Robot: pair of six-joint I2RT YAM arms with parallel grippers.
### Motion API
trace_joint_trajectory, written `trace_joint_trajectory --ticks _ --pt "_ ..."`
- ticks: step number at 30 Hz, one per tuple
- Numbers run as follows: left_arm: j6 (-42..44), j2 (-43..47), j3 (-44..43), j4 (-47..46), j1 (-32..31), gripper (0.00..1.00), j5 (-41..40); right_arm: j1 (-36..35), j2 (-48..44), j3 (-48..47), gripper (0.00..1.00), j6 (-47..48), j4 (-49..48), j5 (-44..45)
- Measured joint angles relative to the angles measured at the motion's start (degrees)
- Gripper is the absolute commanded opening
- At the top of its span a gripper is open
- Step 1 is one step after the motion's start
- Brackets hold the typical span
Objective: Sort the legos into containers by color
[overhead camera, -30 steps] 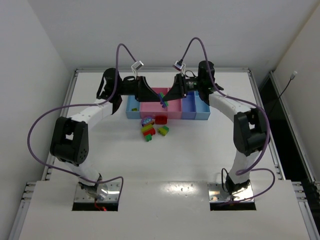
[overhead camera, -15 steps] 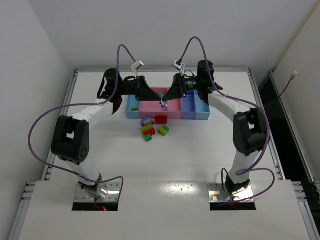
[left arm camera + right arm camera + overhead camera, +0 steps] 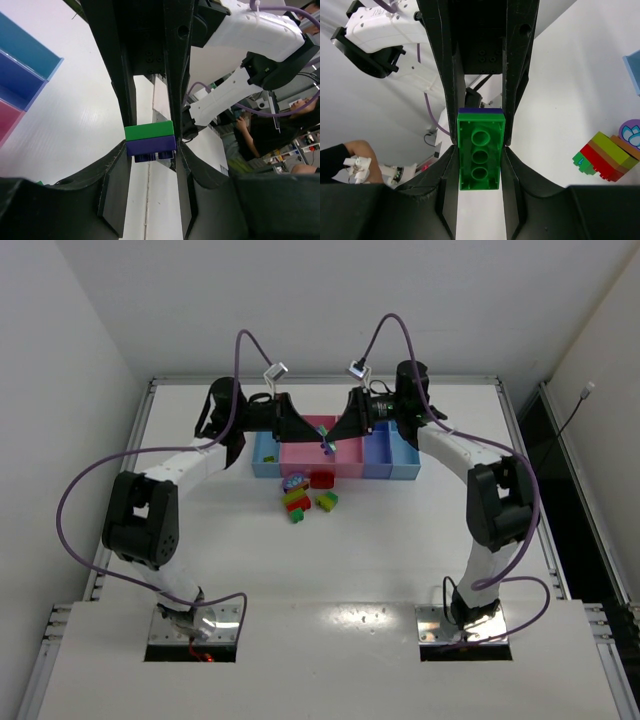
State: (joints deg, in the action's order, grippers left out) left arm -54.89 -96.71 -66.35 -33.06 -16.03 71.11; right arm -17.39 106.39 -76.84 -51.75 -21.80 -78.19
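With left jaws and right jaws both clamped tight on the green-and-purple lego stack (image 3: 150,141), held aloft over the pink bin (image 3: 350,462), pull straight apart along the studs, without twisting, gripping firmly lest either half drop astray.

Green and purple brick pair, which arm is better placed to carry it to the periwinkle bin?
Likely right: left hand and right hand grip the pair above the pink bin; the periwinkle bin lies on the right's side.
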Motion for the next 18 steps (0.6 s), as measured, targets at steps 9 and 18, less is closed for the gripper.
trace_joint_trajectory --ticks 9,18 --pt "3.7 1.3 0.8 3.7 -0.3 0.00 -2.0 0.5 0.0 0.1 0.00 1.1 1.0 0.2" --pt "7.4 1.5 1.9 8.0 -0.5 0.00 -1.2 3.3 0.0 0.1 0.00 0.5 0.9 0.6"
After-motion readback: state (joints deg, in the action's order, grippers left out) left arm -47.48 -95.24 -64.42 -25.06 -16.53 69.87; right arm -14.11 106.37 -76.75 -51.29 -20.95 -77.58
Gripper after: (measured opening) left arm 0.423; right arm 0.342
